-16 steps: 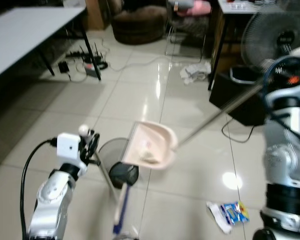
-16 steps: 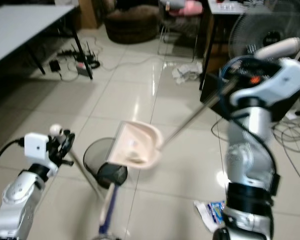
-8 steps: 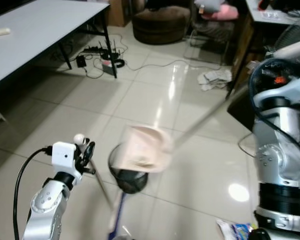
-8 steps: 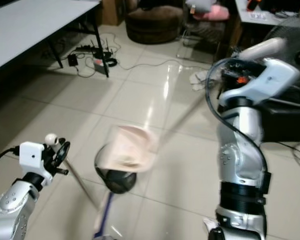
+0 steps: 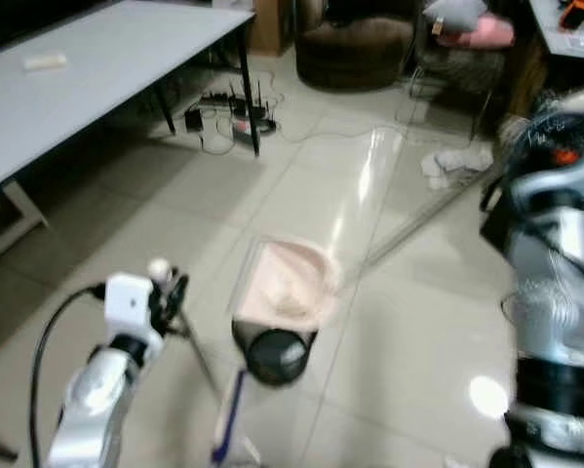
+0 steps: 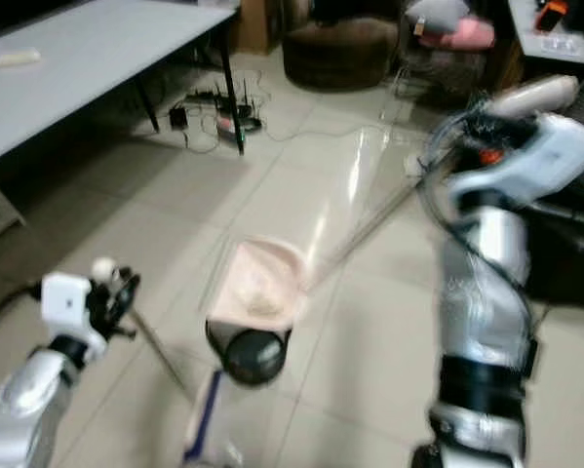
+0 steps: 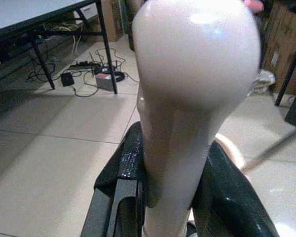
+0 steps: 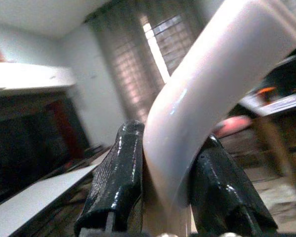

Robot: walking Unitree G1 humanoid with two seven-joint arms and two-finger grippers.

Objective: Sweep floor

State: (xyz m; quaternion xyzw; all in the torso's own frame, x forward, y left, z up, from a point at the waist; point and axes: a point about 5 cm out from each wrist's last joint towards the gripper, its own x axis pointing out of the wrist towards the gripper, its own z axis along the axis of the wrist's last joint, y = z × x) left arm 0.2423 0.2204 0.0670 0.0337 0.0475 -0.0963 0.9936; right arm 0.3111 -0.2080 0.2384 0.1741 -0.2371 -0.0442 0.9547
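A pink dustpan [image 5: 284,285] with a bit of litter in it hangs tilted just above a small black bin [image 5: 272,353] on the tiled floor. Its long thin handle [image 5: 418,219] runs up to my right gripper [image 6: 455,136], which is shut on the pale grip [image 8: 207,79] between black fingers [image 8: 118,168]. My left gripper [image 5: 170,297] is shut on the broom's white handle [image 7: 187,98], whose round tip [image 5: 158,268] sticks up above it. The broom stick [image 5: 202,361] slants down to a blue broom head [image 5: 228,419] beside the bin.
A grey table [image 5: 87,68] stands on the left, with cables and a power strip [image 5: 228,112] on the floor behind its leg. A brown pouf [image 5: 355,54] sits at the back, and crumpled white litter [image 5: 447,161] lies on the floor to the right.
The whole view has shifted as the camera moved, bringing more of the table in and losing the wrapper on the floor. The dustpan stays over the bin; both grippers keep their handles.
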